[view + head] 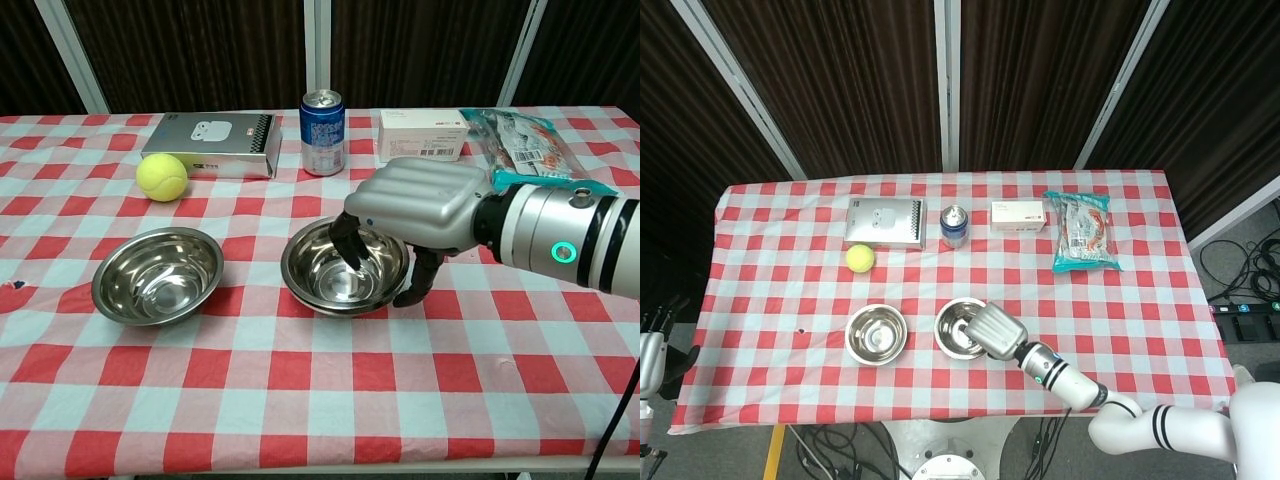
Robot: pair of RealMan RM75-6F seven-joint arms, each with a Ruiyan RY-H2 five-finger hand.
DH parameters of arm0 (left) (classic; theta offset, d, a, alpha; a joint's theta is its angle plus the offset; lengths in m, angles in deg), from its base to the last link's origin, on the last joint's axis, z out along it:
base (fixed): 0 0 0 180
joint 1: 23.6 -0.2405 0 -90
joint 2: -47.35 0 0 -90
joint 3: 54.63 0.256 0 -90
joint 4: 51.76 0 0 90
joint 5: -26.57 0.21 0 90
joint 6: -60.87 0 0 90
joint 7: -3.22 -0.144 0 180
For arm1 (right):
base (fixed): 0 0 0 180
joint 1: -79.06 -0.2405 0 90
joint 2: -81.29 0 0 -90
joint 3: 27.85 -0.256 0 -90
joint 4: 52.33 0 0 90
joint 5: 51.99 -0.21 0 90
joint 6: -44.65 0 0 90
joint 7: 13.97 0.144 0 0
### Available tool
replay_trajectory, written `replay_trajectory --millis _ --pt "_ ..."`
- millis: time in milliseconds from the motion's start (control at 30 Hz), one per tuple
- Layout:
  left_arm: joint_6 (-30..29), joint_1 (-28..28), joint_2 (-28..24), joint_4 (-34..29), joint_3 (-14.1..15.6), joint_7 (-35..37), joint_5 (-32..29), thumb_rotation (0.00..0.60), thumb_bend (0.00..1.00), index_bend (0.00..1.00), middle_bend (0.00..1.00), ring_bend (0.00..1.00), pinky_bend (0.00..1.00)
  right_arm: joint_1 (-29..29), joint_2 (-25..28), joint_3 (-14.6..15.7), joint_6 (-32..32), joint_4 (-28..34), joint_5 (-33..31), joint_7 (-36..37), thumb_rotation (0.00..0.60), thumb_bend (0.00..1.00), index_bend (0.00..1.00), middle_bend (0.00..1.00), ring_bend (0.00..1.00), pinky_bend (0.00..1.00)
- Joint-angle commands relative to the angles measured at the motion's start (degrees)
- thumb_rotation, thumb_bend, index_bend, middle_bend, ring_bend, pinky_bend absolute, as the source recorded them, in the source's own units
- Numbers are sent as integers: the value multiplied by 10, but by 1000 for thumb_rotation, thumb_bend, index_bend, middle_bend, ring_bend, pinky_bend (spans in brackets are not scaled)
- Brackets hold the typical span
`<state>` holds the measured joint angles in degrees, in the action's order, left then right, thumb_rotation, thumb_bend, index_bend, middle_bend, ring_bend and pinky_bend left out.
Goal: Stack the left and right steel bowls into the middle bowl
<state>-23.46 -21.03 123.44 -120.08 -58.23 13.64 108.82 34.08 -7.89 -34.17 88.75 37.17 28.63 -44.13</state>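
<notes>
Two steel bowls sit nested at the table's front middle: the right-hand bowl [956, 324] [335, 262] rests inside the middle bowl, whose rim [330, 302] shows just beneath it. My right hand [992, 332] [420, 205] hangs over their right side and has let go of the top bowl's rim, fingers [349, 243] inside and thumb outside. The left steel bowl [876, 333] [157, 275] stands alone to the left, upright and empty. Far off at the table's left edge, my left hand [648, 352] holds nothing, fingers apart.
At the back stand a yellow tennis ball [860, 258] [162, 177], a grey box [885, 221] [210, 145], a blue can [954, 226] [322, 118], a white box [1018, 215] [423, 135] and a snack bag [1084, 232] [520, 135]. A checked cloth covers the table.
</notes>
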Motion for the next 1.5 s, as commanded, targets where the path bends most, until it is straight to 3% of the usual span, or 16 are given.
replay_trajectory --millis 33,300,400,433,500,567,633,700,900,1133,1333,1500 --pt "0 1 0 -1 0 -1 1 600 313 201 216 164 251 0 18 -3 8 17 -10 -10 600 0 360 382 794 726" --pt "-1 3 -6 -16 0 -8 5 600 313 201 216 164 251 44 129 -14 112 112 15 1 600 0 343 377 786 727" --pt "-3 6 -6 -25 2 -17 13 600 312 201 216 164 251 84 189 -10 171 135 23 29 600 0 340 372 683 703" --pt "-2 8 -6 -28 4 -20 16 600 311 201 216 164 251 97 204 -9 189 139 25 38 600 0 332 361 591 646" --pt "-1 11 -8 -34 8 -29 24 600 309 201 216 164 251 136 239 -2 244 140 32 51 600 0 305 324 366 422" --pt "-2 14 -8 -42 10 -35 30 600 305 201 216 164 252 176 266 10 289 149 27 51 600 0 259 269 208 214" --pt "1 18 -10 -51 13 -44 37 600 299 201 216 164 252 218 296 24 324 168 7 65 600 0 184 194 93 65" --pt "3 21 -11 -58 17 -53 43 600 295 201 216 164 252 245 317 34 342 175 -6 80 600 0 118 127 16 3" --pt "8 28 -19 -88 28 -92 62 600 294 201 216 164 253 296 328 47 370 130 -24 143 600 0 63 98 0 0" --pt "11 31 -32 -133 49 -141 86 600 293 201 216 164 284 306 296 55 330 60 -37 199 600 0 57 96 0 0" --pt "59 54 -48 -214 81 -192 127 600 290 201 216 164 302 297 287 44 307 41 -36 220 600 0 56 94 0 0" --pt "102 85 -36 -256 87 -243 152 600 289 201 216 164 303 291 288 36 300 42 -28 225 600 2 56 91 0 0"
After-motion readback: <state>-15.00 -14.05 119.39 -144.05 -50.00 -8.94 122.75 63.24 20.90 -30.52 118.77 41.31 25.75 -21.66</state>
